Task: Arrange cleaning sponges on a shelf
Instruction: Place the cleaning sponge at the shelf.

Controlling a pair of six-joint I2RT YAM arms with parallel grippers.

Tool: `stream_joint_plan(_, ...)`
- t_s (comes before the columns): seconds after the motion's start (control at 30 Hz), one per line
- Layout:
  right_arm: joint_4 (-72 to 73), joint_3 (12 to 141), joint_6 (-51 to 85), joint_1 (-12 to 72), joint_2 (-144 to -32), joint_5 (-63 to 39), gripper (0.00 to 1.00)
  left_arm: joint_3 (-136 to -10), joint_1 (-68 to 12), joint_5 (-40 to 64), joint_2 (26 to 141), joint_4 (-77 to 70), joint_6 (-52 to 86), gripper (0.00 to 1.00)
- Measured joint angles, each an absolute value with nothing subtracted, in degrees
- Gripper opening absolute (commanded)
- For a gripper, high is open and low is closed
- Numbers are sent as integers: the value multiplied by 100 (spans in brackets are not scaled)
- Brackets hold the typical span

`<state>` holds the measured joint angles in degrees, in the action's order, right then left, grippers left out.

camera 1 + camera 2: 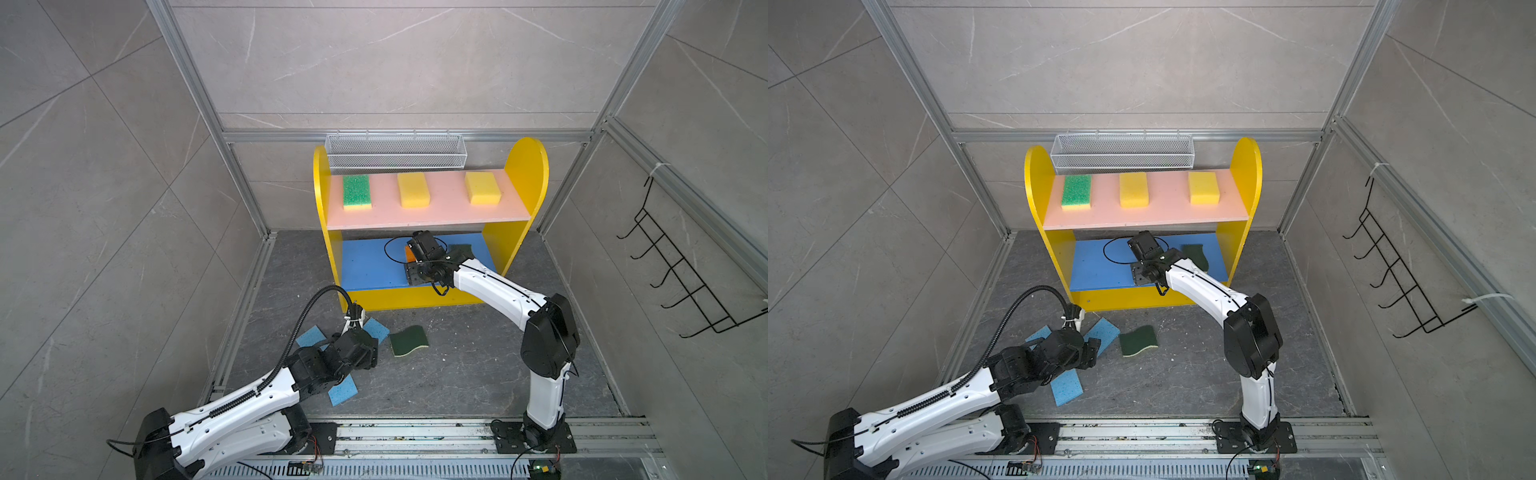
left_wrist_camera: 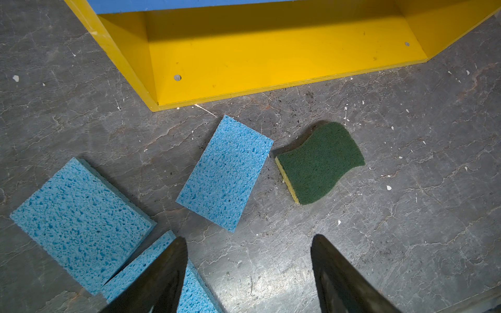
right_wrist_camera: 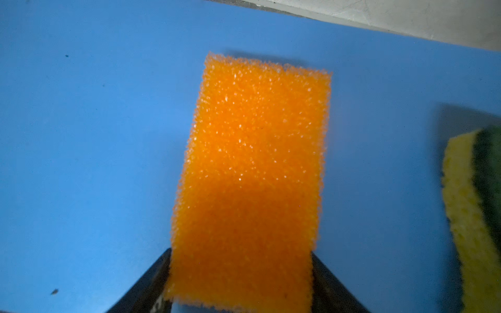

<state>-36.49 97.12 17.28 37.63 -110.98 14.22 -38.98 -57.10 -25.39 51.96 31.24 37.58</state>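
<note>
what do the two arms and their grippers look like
Both arms have white shells with black joints. The left arm carries a ribbed black hose looping to its wrist; the right arm has a thin black cable looped near its wrist. Both end in dark, wedge-shaped fingers.

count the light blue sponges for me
3 light blue sponges, all on the floor before the shelf: one beside the dark green sponge, one farther off, one partly hidden by the left gripper. The left arm could hide more.
</note>
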Motion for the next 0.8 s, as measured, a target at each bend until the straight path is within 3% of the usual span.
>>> stream_joint_plan(0.47, -3634, 9470, 1704, 3763, -10886, 1260, 79, -3898, -5710, -2536, 5196, 3118, 3758, 75)
stream_joint_plan(0.8, -3632, 9515, 1686, 3763, -10925, 1271, 77, -3898, -5710, -2536, 5196, 3120, 3760, 75)
